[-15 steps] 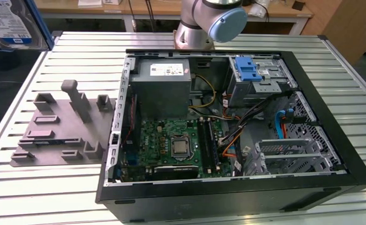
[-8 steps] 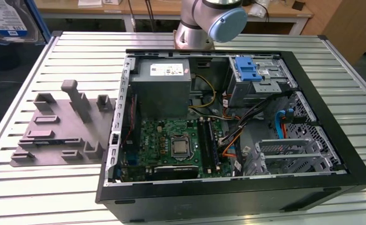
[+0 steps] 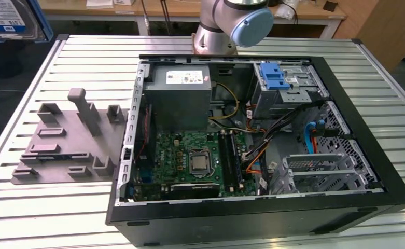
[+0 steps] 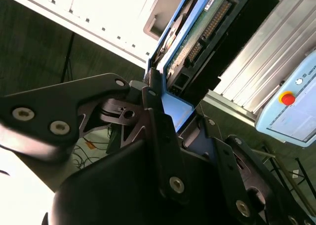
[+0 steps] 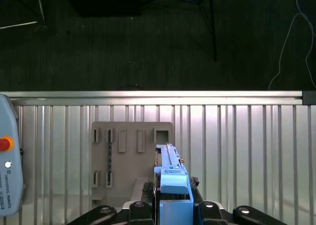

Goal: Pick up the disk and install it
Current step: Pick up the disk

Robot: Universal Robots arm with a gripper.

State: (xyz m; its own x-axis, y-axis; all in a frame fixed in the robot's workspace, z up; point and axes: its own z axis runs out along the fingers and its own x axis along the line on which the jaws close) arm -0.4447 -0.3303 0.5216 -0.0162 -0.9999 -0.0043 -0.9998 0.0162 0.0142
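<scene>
The gripper (image 5: 173, 198) was closed on the disk (image 5: 170, 163). In both wrist views the disk stood edge-on between the two black fingers (image 4: 157, 119), one on each broad side, pressing on the blue carrier bracket at the near end. The rest of the disk projected beyond the fingertips. In the second wrist view the green circuit board on the disk's underside (image 4: 197, 30) was visible past the gripper (image 4: 178, 105).

In the exterior view the disk (image 3: 9, 21) appeared at the exterior view's upper left, label outward, off the edge of the slatted table (image 3: 29, 207) and well apart from the open computer case (image 3: 257, 218). The grey fixture plate (image 3: 64, 145) lay on the table just beside the case, on the exterior view's left. In the first wrist view that plate (image 5: 131, 156) lay beyond the held disk.
</scene>
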